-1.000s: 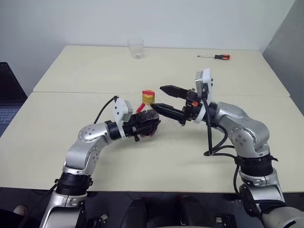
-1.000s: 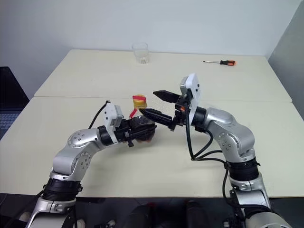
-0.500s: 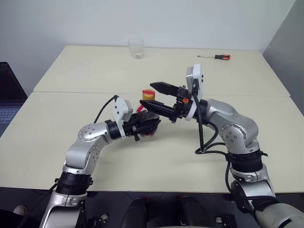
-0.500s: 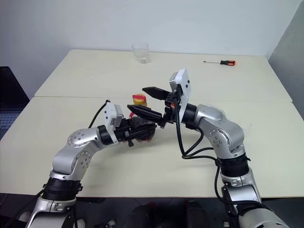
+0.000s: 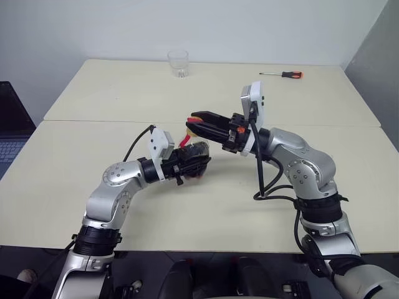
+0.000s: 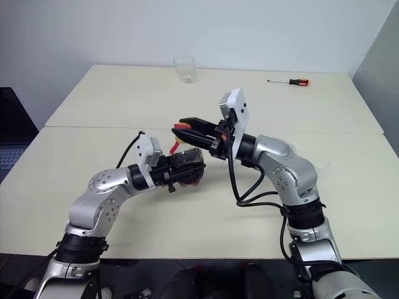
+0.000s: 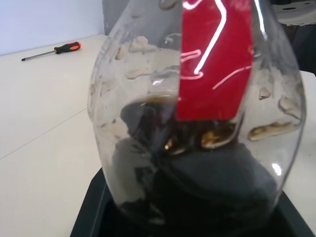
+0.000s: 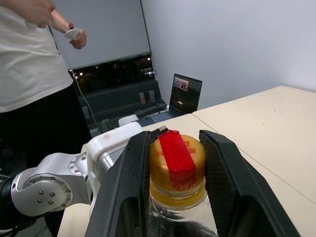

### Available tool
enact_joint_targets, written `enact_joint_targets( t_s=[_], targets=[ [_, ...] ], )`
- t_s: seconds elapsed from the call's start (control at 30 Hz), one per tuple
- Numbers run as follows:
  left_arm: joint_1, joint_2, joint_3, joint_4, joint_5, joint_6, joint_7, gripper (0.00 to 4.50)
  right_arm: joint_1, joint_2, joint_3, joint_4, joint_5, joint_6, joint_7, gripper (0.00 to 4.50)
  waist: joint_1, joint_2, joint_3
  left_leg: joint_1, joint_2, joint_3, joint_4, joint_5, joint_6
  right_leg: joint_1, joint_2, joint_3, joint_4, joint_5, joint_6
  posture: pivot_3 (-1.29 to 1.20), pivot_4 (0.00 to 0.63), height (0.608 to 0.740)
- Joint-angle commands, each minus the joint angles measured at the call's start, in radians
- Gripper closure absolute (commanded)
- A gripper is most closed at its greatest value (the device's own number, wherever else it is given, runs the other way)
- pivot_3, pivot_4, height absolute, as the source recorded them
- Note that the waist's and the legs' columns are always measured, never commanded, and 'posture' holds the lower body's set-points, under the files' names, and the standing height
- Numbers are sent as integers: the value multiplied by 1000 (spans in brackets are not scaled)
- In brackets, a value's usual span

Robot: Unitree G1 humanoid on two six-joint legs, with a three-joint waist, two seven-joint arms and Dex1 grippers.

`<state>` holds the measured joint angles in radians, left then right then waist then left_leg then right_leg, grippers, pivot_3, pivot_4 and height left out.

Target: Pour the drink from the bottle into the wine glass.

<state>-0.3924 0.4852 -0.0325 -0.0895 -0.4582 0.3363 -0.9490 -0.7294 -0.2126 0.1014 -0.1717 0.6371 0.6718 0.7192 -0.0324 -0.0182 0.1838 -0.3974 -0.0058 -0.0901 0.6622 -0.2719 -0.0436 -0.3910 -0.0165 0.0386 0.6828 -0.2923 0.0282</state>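
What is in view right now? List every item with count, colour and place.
small squat clear plastic bottle: one, red label strip, held above the near table
dark brown drink: low inside the bottle
yellow cap: one, on the bottle
short clear tumbler: one, far table edge
orange-handled screwdriver: one, far right
cream tables: two, joined
laptop: one, dark, beside the tables
person: one, white shirt, standing on the near side of the tables
left gripper: black, gripping the bottle's body
right gripper: black, closed around the cap

Two cream tables (image 5: 93, 99), pale wall (image 5: 206, 25), laptop (image 8: 184, 94)
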Motion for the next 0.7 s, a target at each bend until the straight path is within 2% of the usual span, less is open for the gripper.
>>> enact_joint_targets(
  t_s=[0.03,0.7],
  targets=[
    [-13,1,25,-39,-10,-29,-1,2553,-27,3,-7,-11,-7,-22,3,3298,0,0,0,0,0,0,0,0,0,0,0,0,0,0,0,0,150,740],
    [45,20,30,-74,-17,-26,-12,2553,-65,-38,-72,-74,58,37,-28,3298,0,0,0,0,0,0,0,0,0,0,0,0,0,0,0,0,150,740]
  ],
)
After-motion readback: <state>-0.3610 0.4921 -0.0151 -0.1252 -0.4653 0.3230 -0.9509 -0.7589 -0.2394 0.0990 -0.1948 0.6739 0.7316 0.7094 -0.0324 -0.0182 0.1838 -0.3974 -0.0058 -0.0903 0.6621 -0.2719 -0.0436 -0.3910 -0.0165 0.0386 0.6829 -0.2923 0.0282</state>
